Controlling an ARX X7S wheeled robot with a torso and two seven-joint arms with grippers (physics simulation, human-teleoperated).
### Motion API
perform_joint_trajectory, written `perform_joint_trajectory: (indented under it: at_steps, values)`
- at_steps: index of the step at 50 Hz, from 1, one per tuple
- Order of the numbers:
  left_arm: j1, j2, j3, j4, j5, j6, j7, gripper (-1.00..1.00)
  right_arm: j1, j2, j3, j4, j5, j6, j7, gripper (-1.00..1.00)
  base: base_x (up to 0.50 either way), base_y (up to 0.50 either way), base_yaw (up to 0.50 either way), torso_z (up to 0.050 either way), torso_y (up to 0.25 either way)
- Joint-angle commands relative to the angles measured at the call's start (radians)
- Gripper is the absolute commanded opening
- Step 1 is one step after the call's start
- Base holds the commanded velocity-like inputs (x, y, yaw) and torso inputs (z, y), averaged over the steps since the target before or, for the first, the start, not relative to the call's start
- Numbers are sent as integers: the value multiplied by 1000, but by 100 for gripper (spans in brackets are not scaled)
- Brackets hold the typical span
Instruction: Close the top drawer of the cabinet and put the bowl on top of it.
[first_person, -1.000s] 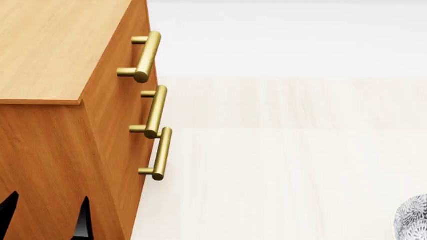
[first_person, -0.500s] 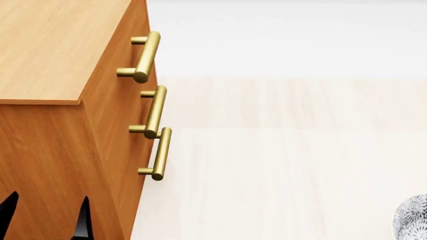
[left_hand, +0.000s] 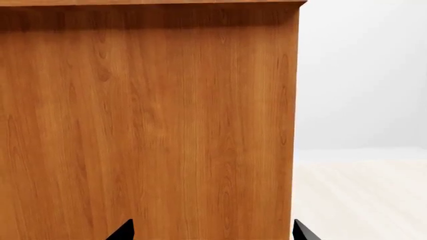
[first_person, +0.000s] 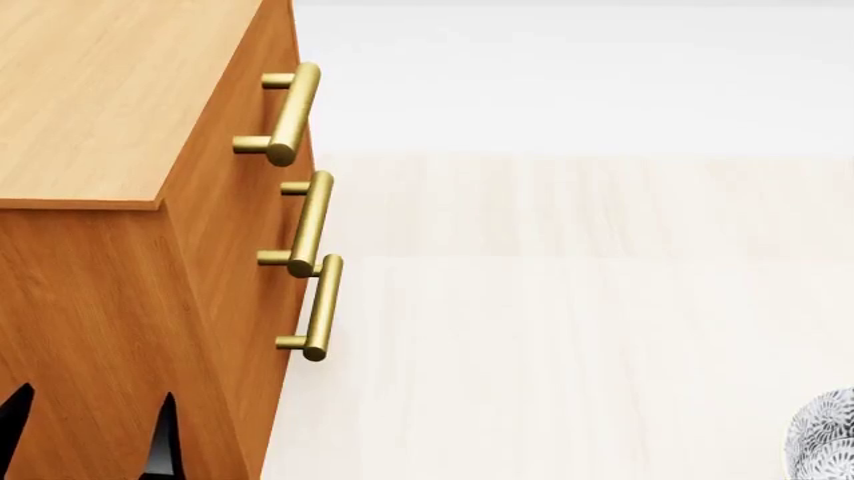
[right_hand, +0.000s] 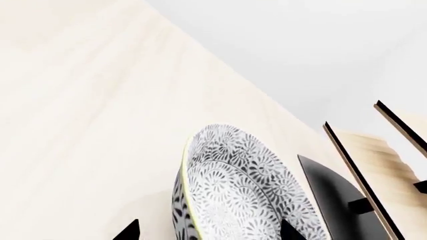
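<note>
The orange-brown cabinet (first_person: 107, 100) fills the left of the head view. The top drawer (first_person: 247, 110), with its brass bar handle (first_person: 291, 110), looks flush with the two drawers below; no gap shows. My left gripper (first_person: 87, 440) is open and empty by the cabinet's side panel (left_hand: 147, 125), its black tips spread wide (left_hand: 213, 232). The bowl (first_person: 821, 435), white with a grey-black floral pattern, peeks in at the head view's lower right edge. In the right wrist view the bowl (right_hand: 240, 190) lies between the spread fingers of my open right gripper (right_hand: 208, 232).
Pale wooden tabletop (first_person: 561, 300) stretches right of the cabinet towards a white wall. Beside the bowl stands a pale slatted rack (right_hand: 360, 165) on a black base (right_hand: 327, 190). The two lower drawer handles (first_person: 314, 225) jut from the cabinet's front.
The left fingertips have slipped a little lower in the head view. Nothing else has visibly moved.
</note>
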Motion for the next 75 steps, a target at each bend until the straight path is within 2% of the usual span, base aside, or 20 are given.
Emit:
perform_joint_trajectory:
  at_steps: [1,51,75]
  values:
    - [-3,-1,2,-8,-2,5,0,100,-79,-19,-30,22,10,-12,0,100,0,0,0,0,0]
    - [-7,-8,16,-17,-8,13,-12,100,-116,-107,0,141,51,-55,-36,100,0,0,0,0,0]
    - [-6,-14,22,-13,-10,16,-17,100,-118,-114,13,148,53,-58,-39,100,0,0,0,-1,0]
